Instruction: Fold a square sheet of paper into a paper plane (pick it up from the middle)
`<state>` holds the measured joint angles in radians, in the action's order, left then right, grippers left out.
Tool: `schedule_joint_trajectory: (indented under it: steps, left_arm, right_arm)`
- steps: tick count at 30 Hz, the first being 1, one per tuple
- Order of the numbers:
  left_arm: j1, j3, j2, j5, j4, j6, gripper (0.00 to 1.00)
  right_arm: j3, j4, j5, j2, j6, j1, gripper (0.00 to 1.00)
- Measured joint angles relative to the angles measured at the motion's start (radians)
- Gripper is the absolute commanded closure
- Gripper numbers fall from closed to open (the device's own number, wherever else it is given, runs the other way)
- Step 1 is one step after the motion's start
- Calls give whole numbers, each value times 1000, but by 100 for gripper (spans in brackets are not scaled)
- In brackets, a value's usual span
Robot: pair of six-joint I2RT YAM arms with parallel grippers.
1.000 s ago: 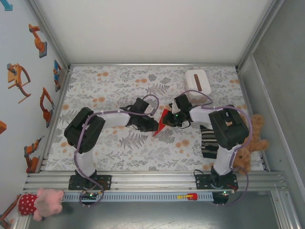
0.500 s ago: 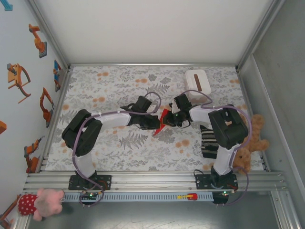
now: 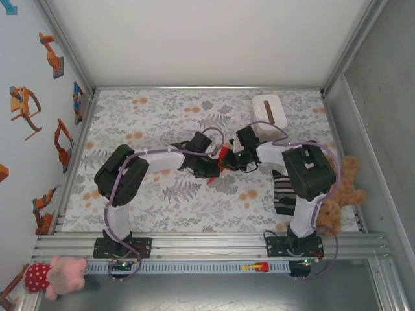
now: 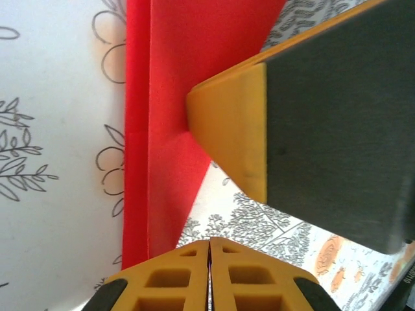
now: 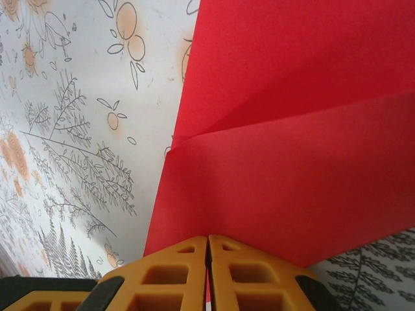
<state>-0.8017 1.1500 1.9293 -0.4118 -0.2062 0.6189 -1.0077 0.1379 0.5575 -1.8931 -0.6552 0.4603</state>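
Meeting over the middle of the flower-patterned table [image 3: 149, 116], the two arms are shown with the red paper [image 5: 292, 162] between them. The left pincer [image 4: 209, 245] is seen with its yellow fingers pressed flat together, closed just to the right of the narrow lower end of the paper. In the left wrist view the paper is seen running upward from there as a long strip with a straight crease along its left side. The right pincer [image 5: 207, 241] is likewise closed, and the paper is gripped at its near edge. In the right wrist view two overlapping folded layers are spread out beyond the fingertips, with a slanted crease between them. One finger of the right pincer is also seen in the left wrist view, touching the paper's right edge. A white box [image 3: 269, 111] with a dark slot is placed near the far right corner of the table, apart from the paper.
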Motion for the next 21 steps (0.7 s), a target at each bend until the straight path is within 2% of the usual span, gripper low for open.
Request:
schedule_joint_trajectory:
  steps: [21]
  left_arm:
    - [15, -2, 9, 7, -25, -5, 94]
  right_arm:
    - [-21, 32, 0, -10, 0, 0, 90]
